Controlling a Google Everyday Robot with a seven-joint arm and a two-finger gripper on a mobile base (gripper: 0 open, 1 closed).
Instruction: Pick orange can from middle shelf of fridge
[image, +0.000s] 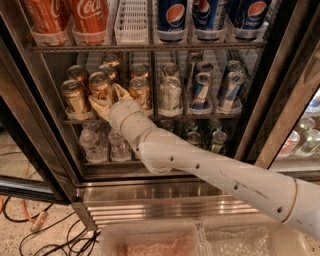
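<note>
Several orange cans stand in lanes on the left of the middle shelf (165, 118) of the fridge (280, 115). My gripper (108, 98) reaches in from the lower right to the front orange can (101, 85) of the second lane. Its pale fingers (98, 106) stand on either side of that can's lower body, closed around it. The can is held just off the shelf. Other orange cans (74, 95) (139, 90) stand close on both sides.
A silver-white can (170, 95) and slim blue-red-silver cans (201, 90) fill the shelf's right lanes. Tall red (90, 17) and blue containers (175, 15) stand on the rack above, small clear bottles (90, 142) below. A dark door frame (35, 125) is at the left. Cables (30, 225) lie on the floor.
</note>
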